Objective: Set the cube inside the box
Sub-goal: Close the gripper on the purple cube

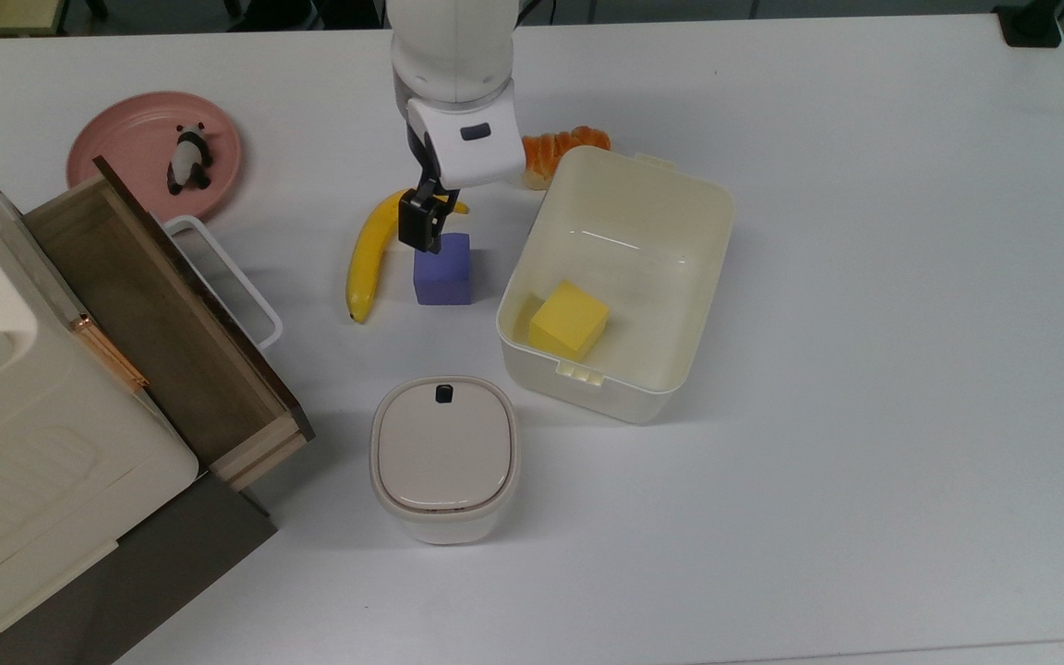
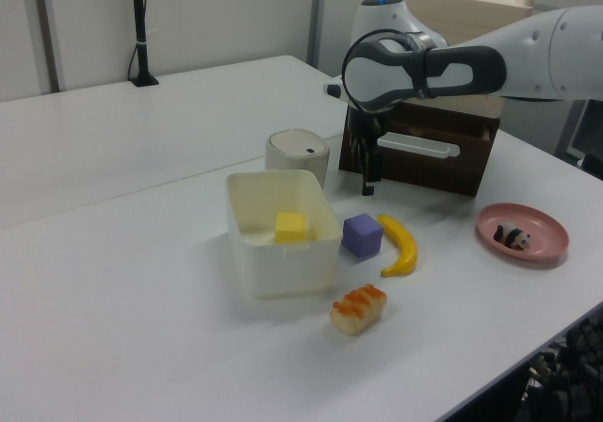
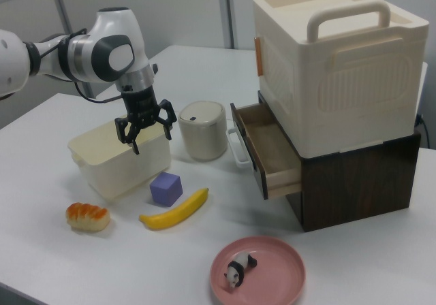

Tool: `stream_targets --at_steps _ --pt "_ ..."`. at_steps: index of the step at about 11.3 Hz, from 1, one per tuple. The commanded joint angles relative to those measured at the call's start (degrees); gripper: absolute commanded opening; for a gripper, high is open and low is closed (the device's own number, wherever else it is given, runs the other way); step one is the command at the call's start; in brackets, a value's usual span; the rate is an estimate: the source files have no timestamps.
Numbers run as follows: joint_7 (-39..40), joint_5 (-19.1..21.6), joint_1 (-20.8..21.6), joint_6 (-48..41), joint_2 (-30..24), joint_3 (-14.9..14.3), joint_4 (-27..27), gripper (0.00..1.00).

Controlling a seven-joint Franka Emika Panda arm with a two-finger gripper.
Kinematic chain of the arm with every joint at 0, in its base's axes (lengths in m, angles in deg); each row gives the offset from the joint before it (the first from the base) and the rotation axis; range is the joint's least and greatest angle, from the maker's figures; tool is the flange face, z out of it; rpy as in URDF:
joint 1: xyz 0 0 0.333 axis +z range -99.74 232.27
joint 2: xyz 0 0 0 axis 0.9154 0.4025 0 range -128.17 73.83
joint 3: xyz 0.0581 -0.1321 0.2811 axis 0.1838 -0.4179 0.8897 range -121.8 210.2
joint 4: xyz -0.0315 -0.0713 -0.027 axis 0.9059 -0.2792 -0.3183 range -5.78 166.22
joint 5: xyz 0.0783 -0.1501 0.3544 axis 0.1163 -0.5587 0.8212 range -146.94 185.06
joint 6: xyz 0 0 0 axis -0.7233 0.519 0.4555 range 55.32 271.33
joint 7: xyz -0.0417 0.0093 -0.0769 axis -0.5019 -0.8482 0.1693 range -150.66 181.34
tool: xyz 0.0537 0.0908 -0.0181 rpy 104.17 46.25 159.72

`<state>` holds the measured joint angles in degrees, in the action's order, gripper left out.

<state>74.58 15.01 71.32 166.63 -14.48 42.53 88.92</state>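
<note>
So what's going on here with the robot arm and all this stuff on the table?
A robot arm is working over a white table. Its gripper hangs open above the purple cube, which sits on the table between a banana and the big cream box. Nothing is grasped yet. A yellow cube already lies inside the box.
</note>
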Motion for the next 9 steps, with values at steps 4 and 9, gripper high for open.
stream_targets --at_steps 4,9 --pt "1.8 6.1 -0.8 6.1 -2.1 -0.4 5.7 1.0" --pt "4.0 9.9 -1.0 6.0 -2.1 -1.0 5.7 1.0"
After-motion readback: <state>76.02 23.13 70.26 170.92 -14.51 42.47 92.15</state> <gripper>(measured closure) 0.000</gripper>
